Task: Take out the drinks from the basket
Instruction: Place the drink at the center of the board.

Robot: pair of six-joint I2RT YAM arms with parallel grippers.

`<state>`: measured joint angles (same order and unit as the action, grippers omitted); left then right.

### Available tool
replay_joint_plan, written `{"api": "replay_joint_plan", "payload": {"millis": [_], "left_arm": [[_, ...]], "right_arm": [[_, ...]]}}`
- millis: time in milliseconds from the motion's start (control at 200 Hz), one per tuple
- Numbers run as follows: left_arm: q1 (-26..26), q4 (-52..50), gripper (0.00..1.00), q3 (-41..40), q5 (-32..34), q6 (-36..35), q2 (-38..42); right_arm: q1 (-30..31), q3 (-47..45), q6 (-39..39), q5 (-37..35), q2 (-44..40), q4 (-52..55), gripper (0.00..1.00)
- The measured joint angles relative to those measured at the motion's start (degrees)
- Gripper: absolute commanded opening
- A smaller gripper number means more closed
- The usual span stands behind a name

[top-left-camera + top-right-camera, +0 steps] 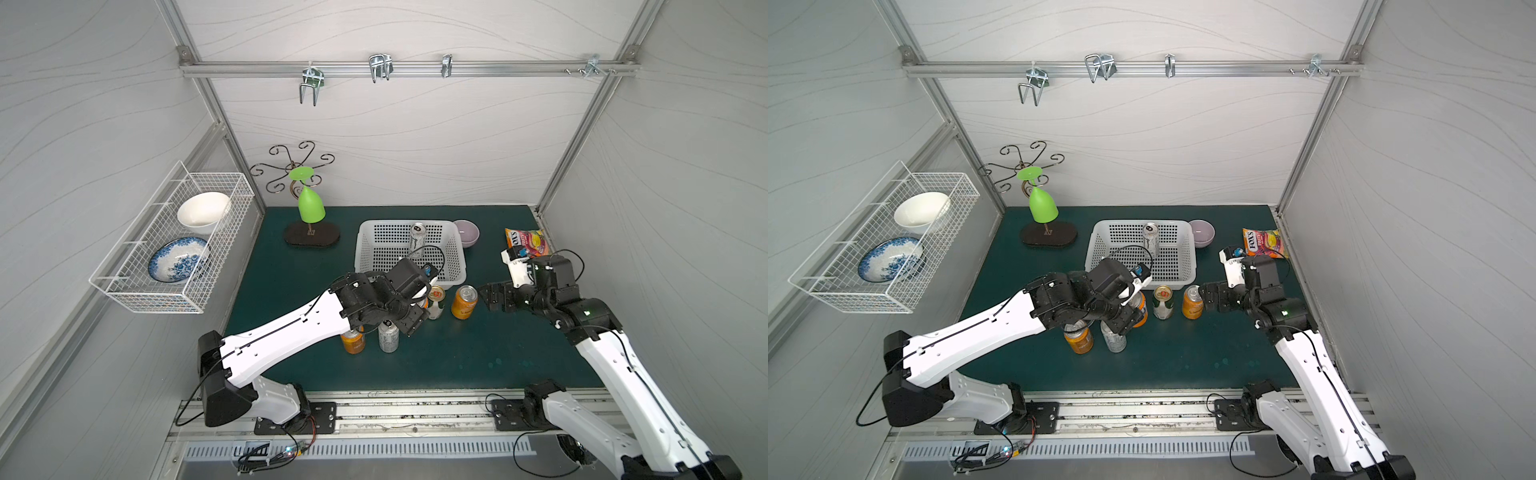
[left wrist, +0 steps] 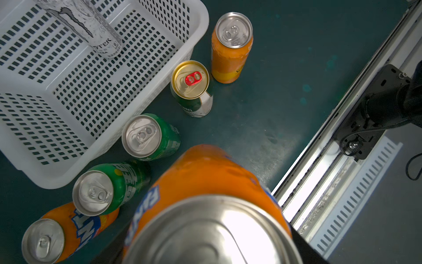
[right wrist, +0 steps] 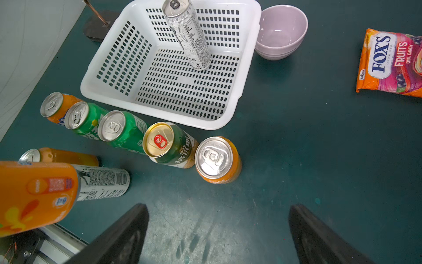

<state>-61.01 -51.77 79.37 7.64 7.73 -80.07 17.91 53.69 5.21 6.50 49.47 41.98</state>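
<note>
Nine drinks in all, eight of them outside the basket [image 3: 159,112]. Began at the left: found the left hand [image 1: 1133,311] pinched on an orange can [image 2: 205,178]; could not tell whether its base touched the counter [image 3: 296,148]. Noted two more upright just on the near side of that hand: a second orange can [image 3: 66,156] and a slim silver-white can [image 3: 102,180]. Beyond that hand, along the basket's near rim, counted a row of five upright, reaching across toward the right hand [image 3: 217,235]: a third orange can [image 3: 52,105], a green can [image 3: 76,115], a second green can [image 3: 114,125], a gold-topped can [image 3: 159,141], a fourth orange can [image 3: 214,157]. Placed the fourth closest to the right hand. Past the row, well beyond both hands, saw the last silver-white can [image 3: 189,41] upright inside the basket, toward its far wall. Found the right hand spread wide and empty, well above bare counter. Judged the job nearly finished: seven set out, one in the grip to put down, one to lift from the basket. Reckoned the free right hand better placed for that last reach.
</note>
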Motion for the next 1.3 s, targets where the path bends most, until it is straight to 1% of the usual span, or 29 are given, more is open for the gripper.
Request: {"api": "replay_joint_plan", "payload": {"millis": [195,480,725,905,1060,1300], "left_arm": [[-3.6,2.4,0.60,-1.9,2.0,2.0,-0.8],[-4.9,7.3,0.59,-4.4,2.7,5.9,-5.4],[-6.7,9.3,0.59,-6.1,2.9,9.0,-10.4],[-7.0,11.4,0.58,-6.6,3.4,11.8,-13.0],[-7.0,14.8,0.58,-9.1,4.5,14.2,-13.2],[-7.0,16.3,0.58,-10.6,8.0,17.2,-14.7]], "right_arm": [[0.0,-0.5,0.0,0.0,-0.5,0.0,0.99],[0.0,-0.5,0.0,0.0,-0.9,0.1,0.99],[0.0,-0.6,0.0,0.0,-1.0,0.1,0.99],[0.0,-0.9,0.0,0.0,-1.2,0.1,0.99],[0.0,-0.9,0.0,-0.5,-1.8,0.1,0.99],[-0.5,-0.9,-0.1,-1.7,-3.1,0.1,0.99]]}}
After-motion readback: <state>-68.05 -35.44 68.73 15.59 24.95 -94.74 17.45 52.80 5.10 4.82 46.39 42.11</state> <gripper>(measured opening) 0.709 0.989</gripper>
